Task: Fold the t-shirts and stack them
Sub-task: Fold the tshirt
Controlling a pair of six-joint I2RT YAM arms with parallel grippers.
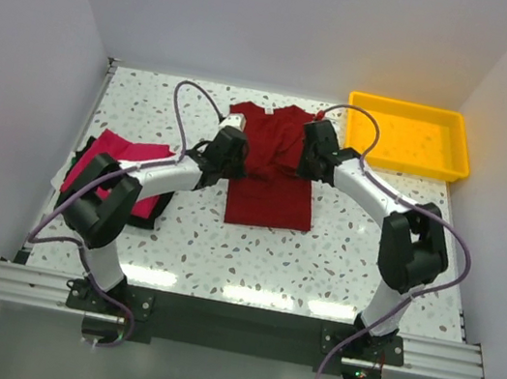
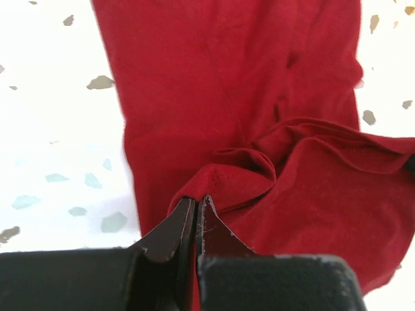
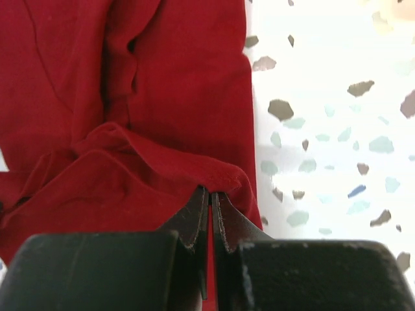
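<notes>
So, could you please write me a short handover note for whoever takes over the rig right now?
Left gripper: shut on the crimson t-shirt, left side.
Right gripper: shut on its right side.
The shirt lies mid-table, its fold unfinished.
Done: pink t-shirt folded, on a dark t-shirt at the left.
Left: finish the crimson fold, stack it.
</notes>
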